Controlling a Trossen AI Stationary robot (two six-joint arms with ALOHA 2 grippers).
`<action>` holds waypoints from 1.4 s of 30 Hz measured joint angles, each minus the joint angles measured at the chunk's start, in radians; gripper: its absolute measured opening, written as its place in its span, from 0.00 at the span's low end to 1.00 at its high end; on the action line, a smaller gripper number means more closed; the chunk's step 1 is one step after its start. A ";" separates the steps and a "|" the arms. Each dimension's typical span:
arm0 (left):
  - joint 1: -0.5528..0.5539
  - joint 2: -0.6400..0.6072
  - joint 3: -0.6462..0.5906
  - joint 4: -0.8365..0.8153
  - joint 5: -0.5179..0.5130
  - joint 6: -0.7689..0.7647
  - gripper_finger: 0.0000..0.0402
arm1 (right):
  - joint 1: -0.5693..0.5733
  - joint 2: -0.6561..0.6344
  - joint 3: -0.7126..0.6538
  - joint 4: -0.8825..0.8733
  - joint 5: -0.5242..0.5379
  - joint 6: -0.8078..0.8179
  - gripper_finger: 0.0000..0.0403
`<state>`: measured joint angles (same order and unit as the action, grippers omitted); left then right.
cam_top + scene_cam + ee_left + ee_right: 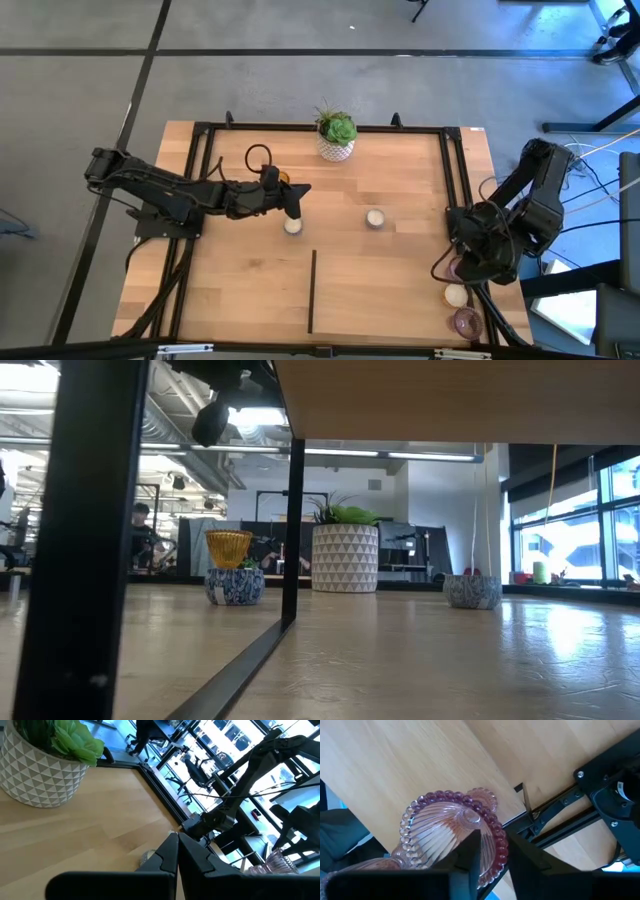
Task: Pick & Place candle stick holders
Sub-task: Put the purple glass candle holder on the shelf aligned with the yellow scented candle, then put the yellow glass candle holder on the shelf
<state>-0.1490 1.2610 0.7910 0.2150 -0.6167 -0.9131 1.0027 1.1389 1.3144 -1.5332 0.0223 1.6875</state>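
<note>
My right gripper (463, 263) is at the table's right edge, a little open above a mauve ribbed glass holder (445, 827). A cream holder (456, 295) and a second mauve holder (466, 322) stand just nearer on that edge. My left gripper (299, 196) is shut and empty (177, 852) over the table's middle. It is between an amber glass holder (283, 180) and a cream holder (292, 226). Another cream holder (375, 218) stands on its base to the right. In the low view the amber holder (228, 547) shows above the cream one (235, 586), its lower part hidden. My right gripper has its two fingers above the mauve holder's beaded rim (496, 851). One finger (469, 851) lies over the ribbed bowl and the other is outside the rim.
A white patterned pot with a green plant (337, 140) stands at the far edge's middle. A black metal frame (448, 180) runs round the table, and a black bar (312, 290) lies along the near middle. There is bare wood between the two arms.
</note>
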 joint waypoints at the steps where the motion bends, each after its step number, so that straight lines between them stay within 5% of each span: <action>1: 0.000 0.000 0.000 0.000 0.000 0.000 0.01 | 0.000 0.000 0.000 0.001 0.000 0.000 0.25; 12: 0.000 0.000 0.000 0.000 0.000 0.000 0.01 | 0.000 0.000 0.000 0.015 0.000 -0.007 0.35; 42: 0.001 0.000 0.000 0.031 -0.003 0.000 0.01 | -0.022 -0.080 0.066 -0.038 0.058 -0.079 0.35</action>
<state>-0.1478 1.2606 0.7906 0.2459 -0.6197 -0.9130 0.9805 1.0591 1.3808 -1.5711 0.0800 1.6084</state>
